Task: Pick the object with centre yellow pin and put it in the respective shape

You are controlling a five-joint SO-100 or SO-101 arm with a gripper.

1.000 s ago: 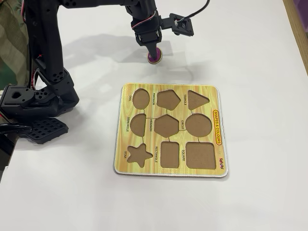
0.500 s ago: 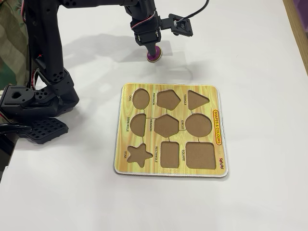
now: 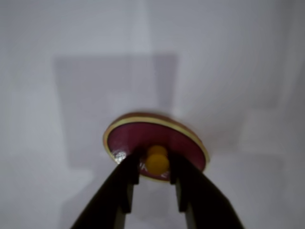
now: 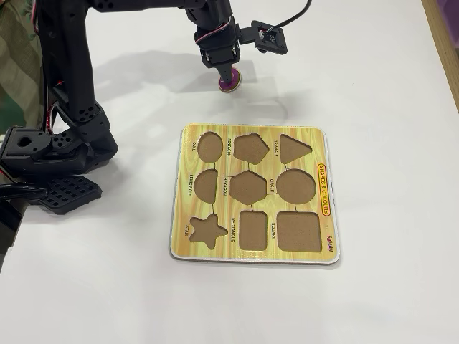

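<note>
One arm, one board (image 4: pixel 179 190), one loose piece (image 4: pixel 230 84). The board is yellow wood-grain and holds nine brown-floored cutouts in three rows of three, all of them empty; the oval cutout (image 4: pixel 209 145) sits at the top left of the grid in the fixed view.

The purple piece is on the white worktop (image 4: pixel 373 93) above the board in the fixed view, well apart from the oval cutout, directly under the gripper (image 4: pixel 228 74).

Only the wrist view shows the grip itself: the two dark jaws are closing around the yellow knob (image 3: pixel 157 160) at the piece's (image 3: pixel 143 133) centre, one on each side, and the pale rim runs round the purple face. The piece still rests on the worktop. Only the fixed view shows the board and the arm's base at the left edge.
</note>
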